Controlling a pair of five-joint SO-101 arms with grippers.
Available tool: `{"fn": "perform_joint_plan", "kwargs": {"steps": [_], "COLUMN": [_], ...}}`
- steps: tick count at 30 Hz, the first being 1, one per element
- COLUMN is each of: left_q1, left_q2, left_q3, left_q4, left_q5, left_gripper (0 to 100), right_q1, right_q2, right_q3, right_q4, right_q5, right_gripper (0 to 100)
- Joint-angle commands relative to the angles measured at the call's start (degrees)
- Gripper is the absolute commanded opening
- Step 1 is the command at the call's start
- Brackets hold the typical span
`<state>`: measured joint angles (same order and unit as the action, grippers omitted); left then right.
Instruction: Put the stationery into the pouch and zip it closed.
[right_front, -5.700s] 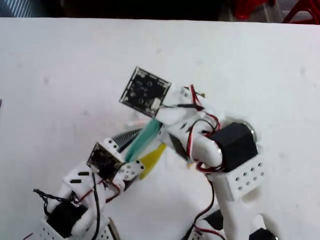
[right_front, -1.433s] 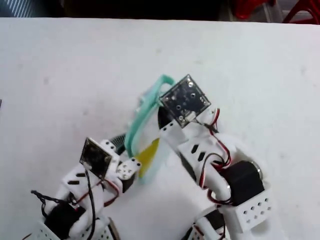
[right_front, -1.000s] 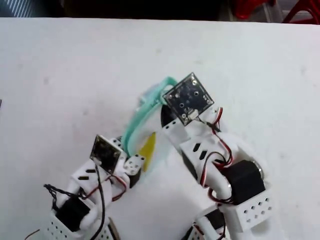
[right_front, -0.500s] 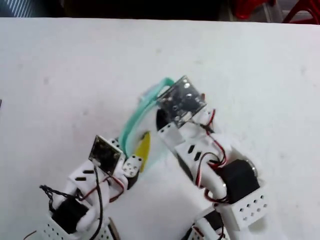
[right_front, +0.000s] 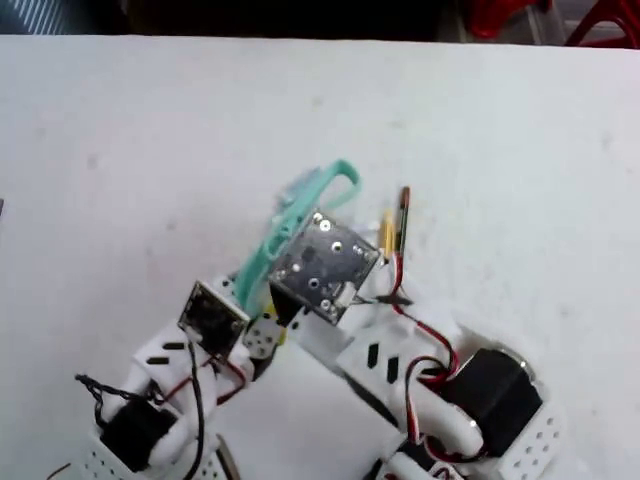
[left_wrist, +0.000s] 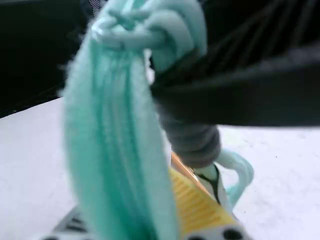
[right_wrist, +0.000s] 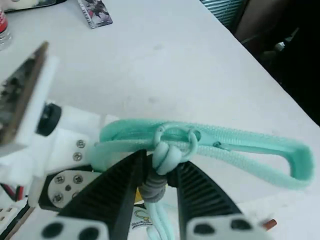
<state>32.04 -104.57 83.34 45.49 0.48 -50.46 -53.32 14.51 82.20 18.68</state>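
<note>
Right claw (right_wrist: 161, 170) of mine is pinched shut on the pull (right_wrist: 165, 150), a knotted teal cord with a grey bead (right_wrist: 152, 190). Its two black fingers (right_wrist: 125, 190) close in on either side just under the knot. That pull sits about midway along the pouch (right_wrist: 240, 145), whose teal zip edge runs in a long strip over the white table (right_front: 150, 130). The far end curls round in a loop. The near end goes into my left claw (right_wrist: 94, 159), which is closed on it, with a yellow finger on one side and a black one on the other. From above, the pouch stretches slantwise between my two arms near the middle of the table, and my right wrist's camera board (right_front: 322, 265) hangs over its middle. The yellow finger (left_wrist: 200, 210) shows right beside the zip edge at the left claw. Just past my right wrist lie a yellow pencil (right_front: 386, 232) and a dark pencil (right_front: 403, 215), side by side. Whether they sit inside the pouch or on the bare table I cannot tell.
</note>
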Motion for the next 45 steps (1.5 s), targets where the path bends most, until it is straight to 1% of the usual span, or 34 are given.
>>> {"fn": "perform_joint_plan", "kwargs": {"steps": [1,3,6,15,18,23,24,25,27,29,30,31,37,39,42,45], "left_q1": [-0.2,-0.2,-0.2,-0.4,-0.5,-0.6,-0.6,-0.6,-0.7,-0.7,-1.0,-1.8,-8.3,-9.0,-9.0,-9.5], "left_q2": [0.1,0.1,0.1,0.1,0.1,0.1,0.1,0.1,0.1,0.1,0.1,0.1,0.1,0.1,0.1,0.1], "left_q3": [-2.3,-2.3,-2.3,-2.3,-2.3,-2.3,-2.3,-2.3,-2.3,-2.3,-2.2,-2.2,-2.7,-2.8,-4.1,-8.6], "left_q4": [-1.3,-1.3,-1.3,-1.2,-1.2,-1.2,-1.2,-1.2,-1.2,-1.2,-1.2,-1.2,-1.7,-1.7,-1.0,3.1], "left_q5": [-0.3,-0.3,-0.3,-0.3,-0.3,-0.3,-0.3,-0.3,-0.3,-0.3,-0.3,-0.3,0.3,0.7,1.9,1.8], "left_gripper": [2,2,2,2,2,2,2,2,2,2,2,2,2,2,2,2], "right_q1": [-5.3,-7.3,-9.6,-11.3,-9.4,-2.1,-1.0,0.0,1.3,1.4,1.4,1.4,2.7,7.4,17.0,23.7], "right_q2": [0.6,0.7,0.7,0.2,0.2,0.2,0.2,0.1,0.0,-1.0,-2.0,-3.3,-13.7,-14.7,-12.4,-6.8], "right_q3": [-2.3,-2.3,-2.4,-2.4,-2.4,-2.3,-2.3,-2.3,-2.3,-2.3,-2.3,-2.4,-2.3,-1.9,-1.9,-1.9], "right_q4": [2.7,4.0,5.6,6.8,5.9,3.3,3.3,3.3,3.6,3.7,3.8,3.8,6.3,6.3,6.1,6.2], "right_q5": [2.6,4.5,4.8,5.4,6.2,5.9,5.3,3.5,-0.5,-0.4,0.4,0.6,1.1,1.0,0.7,0.6], "right_gripper": [1.7,1.7,1.7,1.7,1.7,2.2,4.4,8.8,22.4,35.0,39.0,40.2,34.3,32.3,28.6,25.4]}}
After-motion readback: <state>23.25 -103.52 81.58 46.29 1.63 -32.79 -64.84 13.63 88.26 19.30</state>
